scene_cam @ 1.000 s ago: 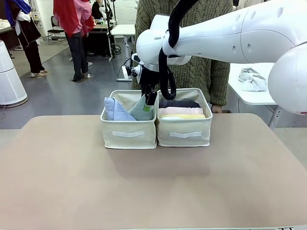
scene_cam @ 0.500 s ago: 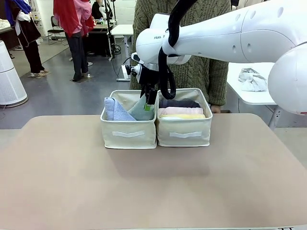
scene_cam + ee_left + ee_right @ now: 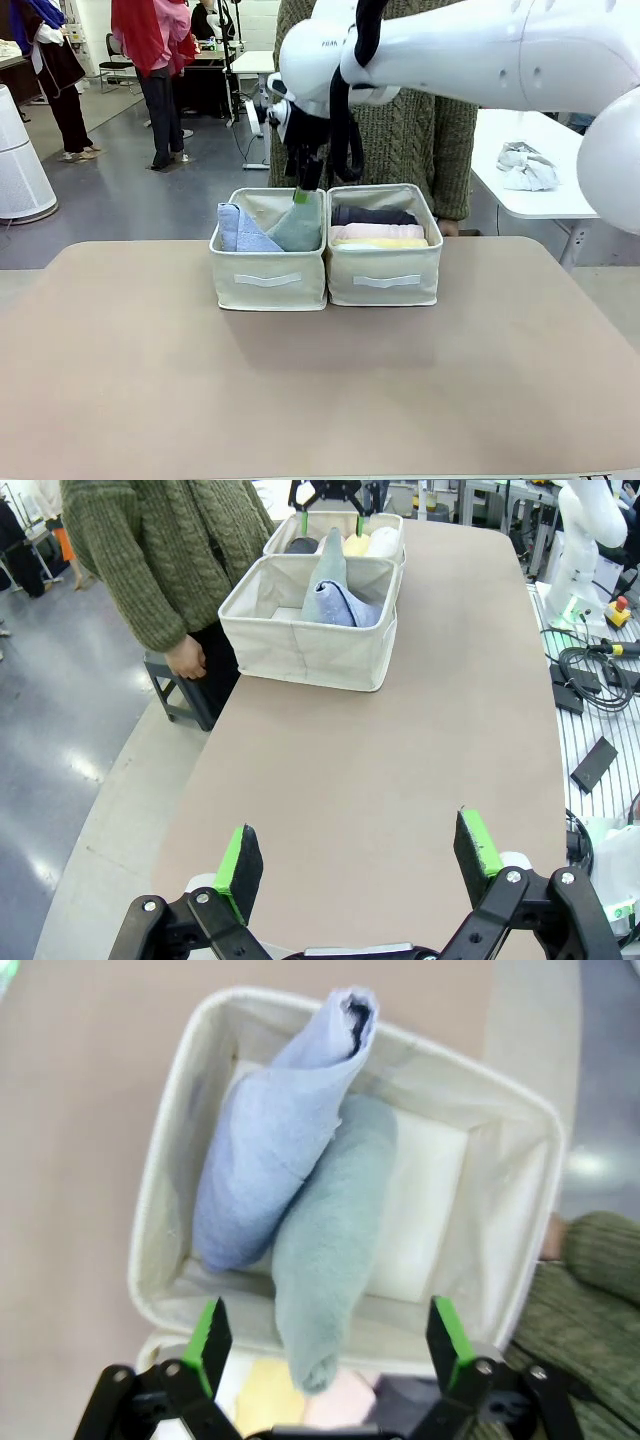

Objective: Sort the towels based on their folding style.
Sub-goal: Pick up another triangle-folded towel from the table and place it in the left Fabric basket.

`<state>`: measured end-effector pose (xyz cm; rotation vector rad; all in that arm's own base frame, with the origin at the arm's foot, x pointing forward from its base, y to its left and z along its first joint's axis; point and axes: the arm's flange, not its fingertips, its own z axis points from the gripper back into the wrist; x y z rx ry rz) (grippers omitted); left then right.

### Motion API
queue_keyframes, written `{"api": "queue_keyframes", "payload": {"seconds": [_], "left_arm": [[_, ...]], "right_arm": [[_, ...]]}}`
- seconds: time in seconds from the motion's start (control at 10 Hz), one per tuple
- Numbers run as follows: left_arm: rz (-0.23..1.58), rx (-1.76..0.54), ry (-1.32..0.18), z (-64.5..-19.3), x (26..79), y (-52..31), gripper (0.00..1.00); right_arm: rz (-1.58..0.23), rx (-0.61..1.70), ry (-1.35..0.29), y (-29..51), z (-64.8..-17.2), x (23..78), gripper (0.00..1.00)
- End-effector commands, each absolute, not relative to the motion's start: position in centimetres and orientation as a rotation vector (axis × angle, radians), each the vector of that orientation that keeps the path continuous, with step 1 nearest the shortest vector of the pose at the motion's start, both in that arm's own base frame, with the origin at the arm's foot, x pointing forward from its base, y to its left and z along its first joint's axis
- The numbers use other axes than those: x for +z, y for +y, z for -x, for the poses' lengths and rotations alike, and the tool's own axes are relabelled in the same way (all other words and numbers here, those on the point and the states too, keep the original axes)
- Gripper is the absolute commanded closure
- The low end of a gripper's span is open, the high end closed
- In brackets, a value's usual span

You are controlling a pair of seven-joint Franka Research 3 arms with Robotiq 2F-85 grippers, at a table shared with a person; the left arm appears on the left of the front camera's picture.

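Left bin [image 3: 267, 280], mid-table: blue cone [image 3: 240, 231] on its left, teal cone [image 3: 296, 229] on its right, leaning together, touching. Tip of teal cone up at the bin's right wall.

Right gripper [image 3: 303, 192] directly above teal cone, fingers apart, nothing between them, clear of the towel. Right arm reaching in from picture right, across the middle.

Right bin [image 3: 386, 280] touching left bin side by side. Holding rolls stacked front to back: white roll nearest, then yellow roll, pink roll [image 3: 378, 231] behind, dark grey roll [image 3: 373, 215] at the back. White roll [image 3: 383, 542] seen beside the yellow from the left wrist camera.

Person [image 3: 420, 140] in green knit sweater standing at far edge behind the bins; one hand [image 3: 187, 658] hanging by the table edge.

Right wrist camera: both cones lying diagonally in the bin, blue overlapping teal; green pads [image 3: 208, 1332] spread wide either side of the teal cone's end, not touching it.

Left wrist camera: left gripper [image 3: 362, 855] over bare table [image 3: 350, 780], well apart from the bins, fingers wide open and empty.
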<state>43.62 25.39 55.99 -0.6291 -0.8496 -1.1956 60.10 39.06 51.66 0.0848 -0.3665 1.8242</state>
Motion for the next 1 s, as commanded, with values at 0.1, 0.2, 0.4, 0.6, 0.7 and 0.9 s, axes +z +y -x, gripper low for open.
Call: {"api": "queue_keyframes", "payload": {"seconds": [0.1,0.2,0.4,0.6,0.7,0.9], "left_arm": [[0.634,-1.199,-0.867,-43.5,56.0,25.3,0.0],[0.634,-1.199,-0.867,-43.5,56.0,25.3,0.0],[0.634,-1.199,-0.867,-43.5,56.0,25.3,0.0],[0.634,-1.199,-0.867,-43.5,56.0,25.3,0.0],[0.634,-1.199,-0.867,-43.5,56.0,25.3,0.0],[0.634,-1.199,-0.867,-43.5,56.0,25.3,0.0]], "right_arm": [[-0.029,1.85,-0.365,38.3,-58.3,54.8,0.0],[-0.034,1.843,-0.33,38.1,-57.5,55.3,0.0],[-0.004,1.701,-0.164,36.6,-53.6,57.3,0.0],[0.089,1.617,-0.136,31.9,-46.6,61.0,0.0],[0.123,1.548,-0.121,28.9,-43.3,62.2,0.0],[0.149,1.374,-0.169,22.7,-36.8,64.3,0.0]]}}
